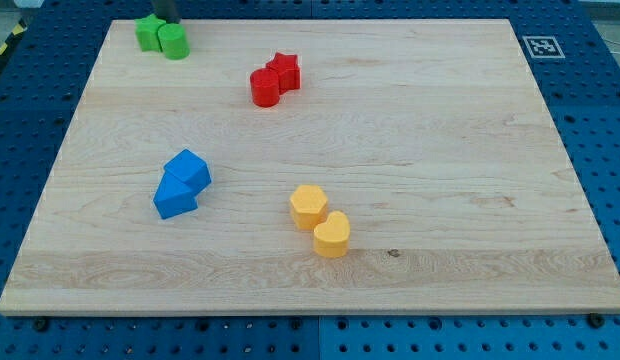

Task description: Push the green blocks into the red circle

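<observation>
Camera view takes in a pale wooden board lying on a blue pegboard table, with a black-and-white marker tag at the board's 1 o'clock corner. Two blue blocks touch at 8 o'clock from the board's centre: a blue cube-like block and a blue wedge-shaped block just below it. At 6 o'clock sit a yellow hexagonal block and a yellow heart-shaped block, touching. At 12 o'clock a red cylinder presses against a red star block. Far out at 11 o'clock, by the board's top edge, a green star block touches a green cylinder. My tip is a bare rod grasping nothing, standing right behind both green blocks.
</observation>
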